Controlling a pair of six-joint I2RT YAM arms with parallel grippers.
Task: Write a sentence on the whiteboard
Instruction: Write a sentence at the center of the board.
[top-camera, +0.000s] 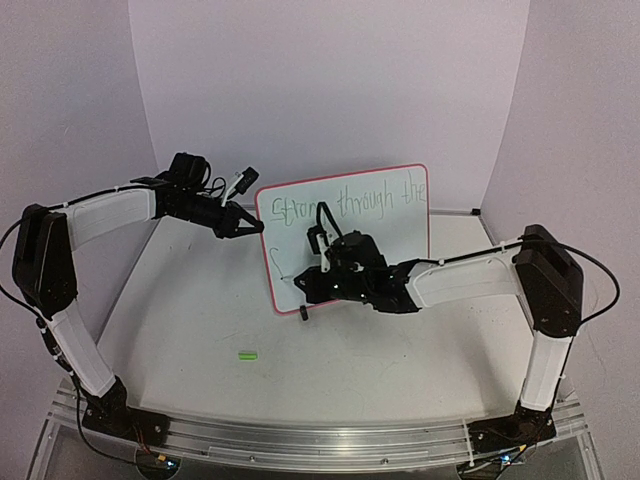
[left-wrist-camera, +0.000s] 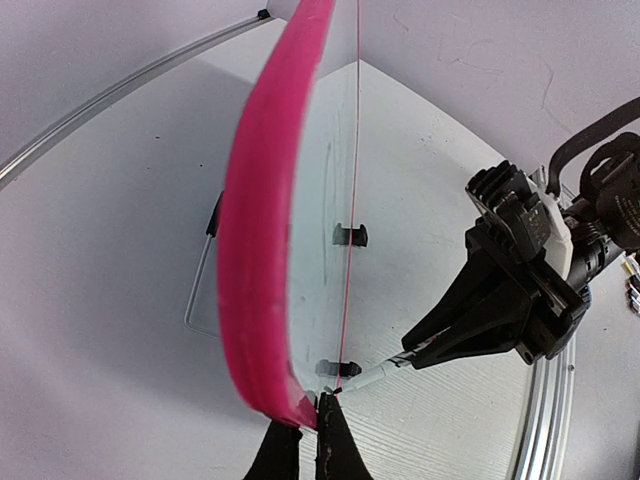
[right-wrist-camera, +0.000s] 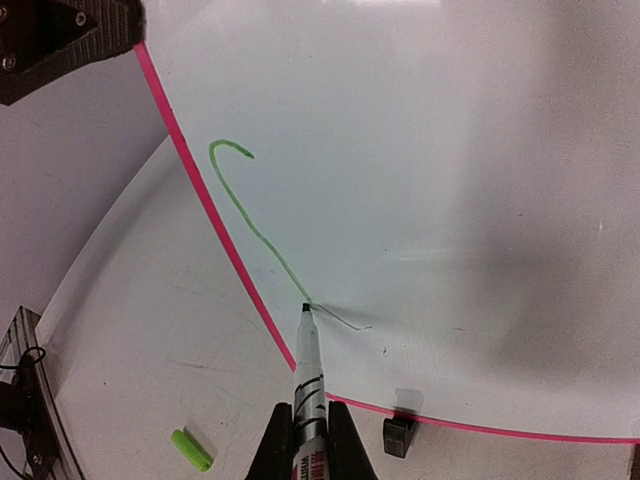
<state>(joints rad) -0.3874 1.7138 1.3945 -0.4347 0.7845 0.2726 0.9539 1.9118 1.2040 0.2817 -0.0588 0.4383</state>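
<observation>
- Whiteboard (top-camera: 395, 235) stands upright toward the far edge of the bench (top-camera: 200, 330), roughly midway between its left and right edges, with "Strong through the" in green along the top
- Left pincer (left-wrist-camera: 303, 437) is pinching the pink frame on the board's left side, bracing it
- Right pincer (right-wrist-camera: 303, 425) sits in front of the lower left of the face, pressed together on a green marker (right-wrist-camera: 309, 370); the tip touches the white surface at the foot of a curling green stroke
- Pushing too hard could rock the board back on its clip foot (right-wrist-camera: 400, 436) or twist it in the left pincer's hold, smearing the letter; too light a touch and the line may skip
- That tip is just beside the frame, so a stroke drifting left could run off the face
- Marker's cap (top-camera: 248, 354) lies toward the near edge, well apart from the board
</observation>
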